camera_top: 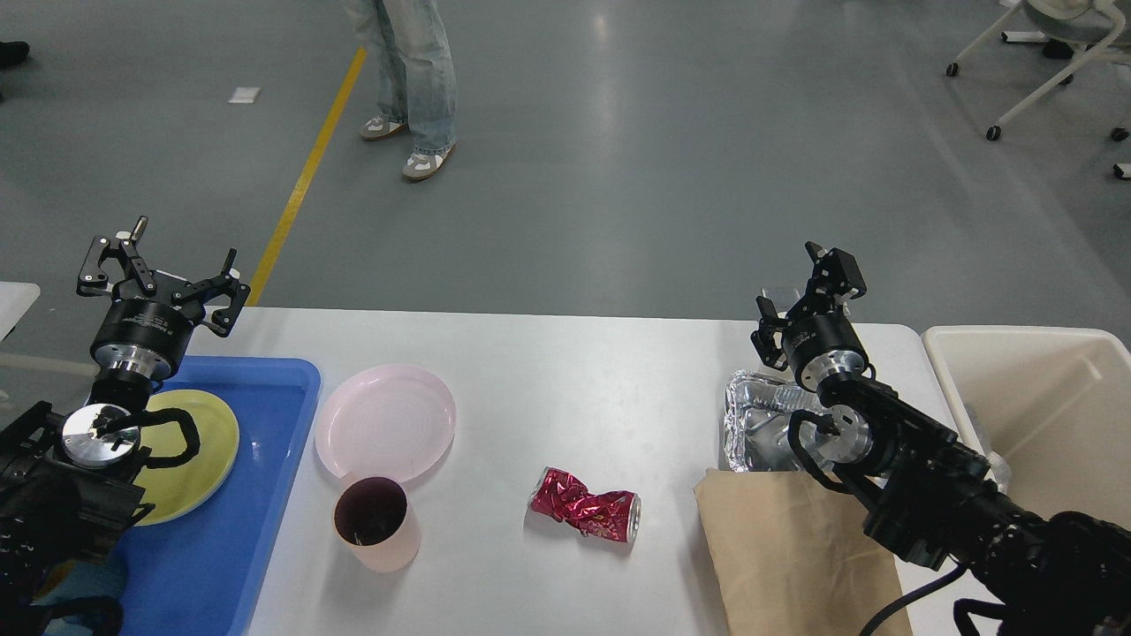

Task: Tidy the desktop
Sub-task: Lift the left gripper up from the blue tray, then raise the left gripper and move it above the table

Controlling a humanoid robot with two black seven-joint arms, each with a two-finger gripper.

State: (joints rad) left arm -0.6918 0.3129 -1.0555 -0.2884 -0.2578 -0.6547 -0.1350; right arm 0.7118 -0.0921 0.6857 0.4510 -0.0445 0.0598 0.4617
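Note:
The white desktop (565,371) spans the view. On it lie a pink plate (386,420), a pink cup (375,523) standing upright in front of the plate, a crushed red can (586,511) lying on its side, a crumpled foil tray (762,431) and a brown paper sheet (791,556). My left gripper (159,274) is open and empty, raised above the far left corner of the blue tray (256,495). My right gripper (808,296) hovers open and empty above the far side of the foil tray.
A yellow-green plate (199,455) lies in the blue tray. A cream bin (1043,397) stands off the desktop's right end. A person's legs (411,79) stand on the grey floor beyond, by a yellow line. Chairs sit at the far right.

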